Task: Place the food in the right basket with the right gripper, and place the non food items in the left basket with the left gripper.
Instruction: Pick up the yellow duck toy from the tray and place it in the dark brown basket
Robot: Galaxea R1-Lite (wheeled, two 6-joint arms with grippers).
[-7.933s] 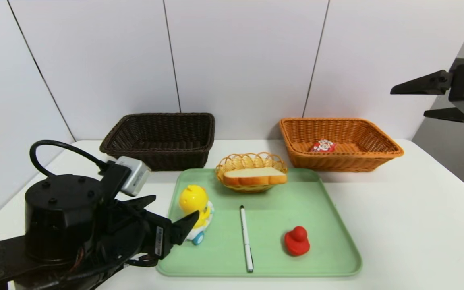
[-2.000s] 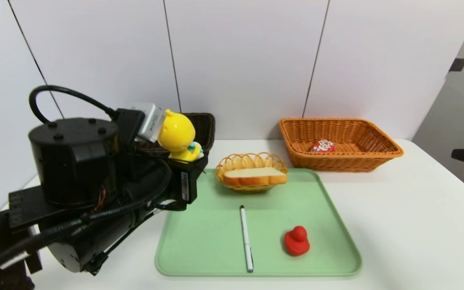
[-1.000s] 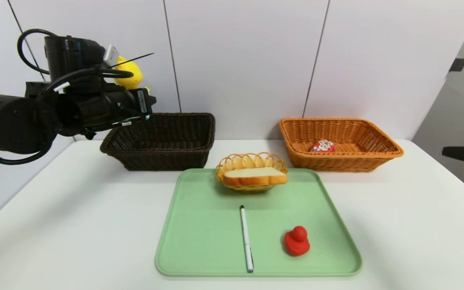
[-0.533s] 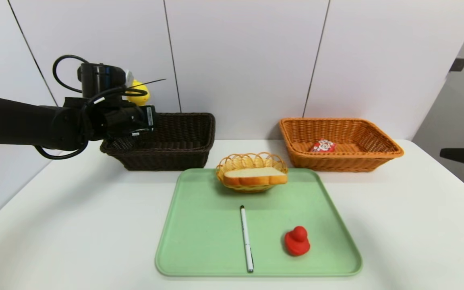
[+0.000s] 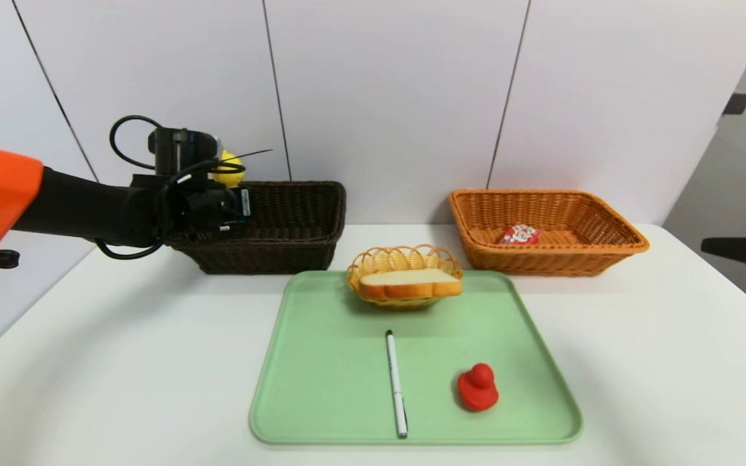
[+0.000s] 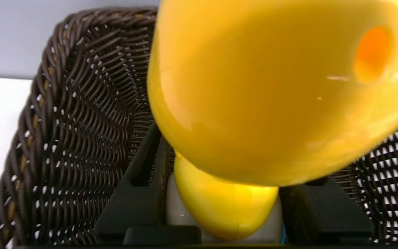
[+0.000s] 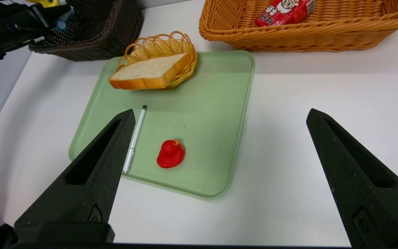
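My left gripper (image 6: 219, 211) clamped on the yellow chick toy (image 6: 271, 90) over the dark brown basket (image 5: 282, 223), my right gripper (image 7: 219, 180) parked wide apart, bread (image 5: 410, 283), pen (image 5: 396, 383), red duck (image 5: 477, 387) on the green tray (image 5: 321, 388), carton (image 5: 519, 235) in the orange basket (image 5: 606, 249)

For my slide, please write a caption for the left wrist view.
Left gripper holding the yellow chick toy over the dark brown wicker basket.

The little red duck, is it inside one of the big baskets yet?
No, the red duck sits on the green tray, beside the white pen.
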